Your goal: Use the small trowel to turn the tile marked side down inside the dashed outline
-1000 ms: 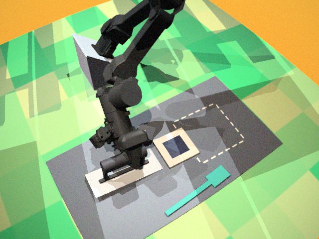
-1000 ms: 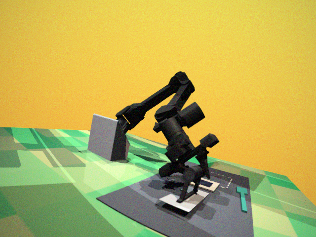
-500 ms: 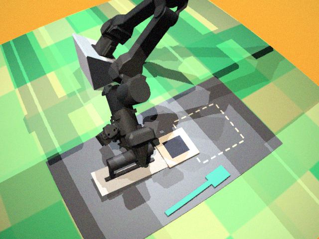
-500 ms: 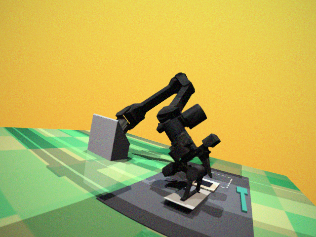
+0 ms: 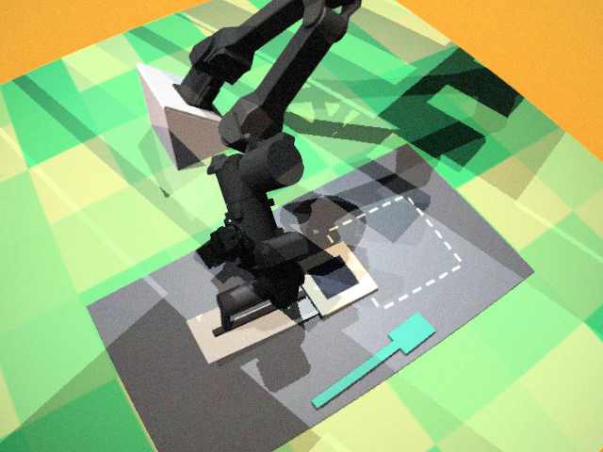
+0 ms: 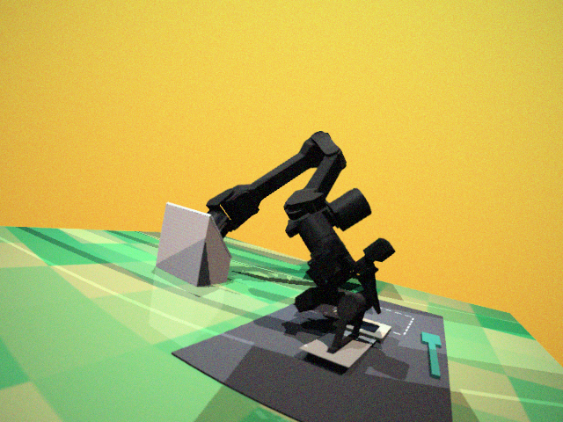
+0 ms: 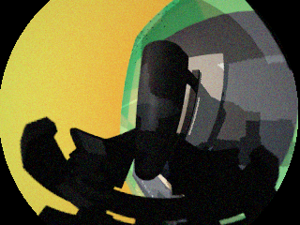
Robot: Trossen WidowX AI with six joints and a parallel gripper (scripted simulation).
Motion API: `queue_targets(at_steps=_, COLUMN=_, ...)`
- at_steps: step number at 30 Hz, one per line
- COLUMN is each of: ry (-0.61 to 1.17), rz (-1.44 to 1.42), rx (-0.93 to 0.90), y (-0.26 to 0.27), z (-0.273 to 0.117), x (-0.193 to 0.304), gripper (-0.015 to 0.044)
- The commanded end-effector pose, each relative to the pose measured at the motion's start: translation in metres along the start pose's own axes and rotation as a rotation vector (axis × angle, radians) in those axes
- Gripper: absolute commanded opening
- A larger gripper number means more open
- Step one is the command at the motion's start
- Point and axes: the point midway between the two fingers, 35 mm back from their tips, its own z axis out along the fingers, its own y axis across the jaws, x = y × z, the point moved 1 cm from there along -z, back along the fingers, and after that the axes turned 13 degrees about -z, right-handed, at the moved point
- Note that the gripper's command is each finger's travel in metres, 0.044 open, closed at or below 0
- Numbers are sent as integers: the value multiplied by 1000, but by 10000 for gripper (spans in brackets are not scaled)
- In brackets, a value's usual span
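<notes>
My gripper [image 5: 288,281] [image 7: 154,129] is shut on the black cylindrical handle of the trowel. The trowel's pale flat blade [image 5: 246,335] [image 6: 347,354] [image 7: 212,70] hangs low over the mat, its shadow beneath. Its front edge meets the tile's left edge in the top view; whether it reaches under is hard to tell. The cream tile [image 5: 366,286] [image 6: 385,331] shows its dark square mark facing up. It covers part of the left side of the dashed outline [image 5: 422,283] [image 6: 413,319] in the top view. The arm hides part of the tile.
A teal paddle-shaped tool [image 5: 411,332] [image 6: 434,360] lies near the front edge of the grey mat [image 5: 486,263] [image 6: 236,352]. The arm's pale wedge-shaped base block [image 5: 194,136] [image 6: 181,245] stands behind the mat on the green patterned table. Shadows cross the mat.
</notes>
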Motion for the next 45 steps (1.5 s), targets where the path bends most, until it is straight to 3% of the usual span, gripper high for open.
queue_targets(at_steps=1, ry=3, rz=0, rx=-3, y=2, z=-1, x=8, gripper=0)
queue_targets(at_steps=20, ry=68, rz=79, rx=-18, y=31, z=-25, x=6, gripper=0)
queue_targets(at_steps=45, ry=69, rz=81, rx=-18, y=63, z=-41, x=61, gripper=0)
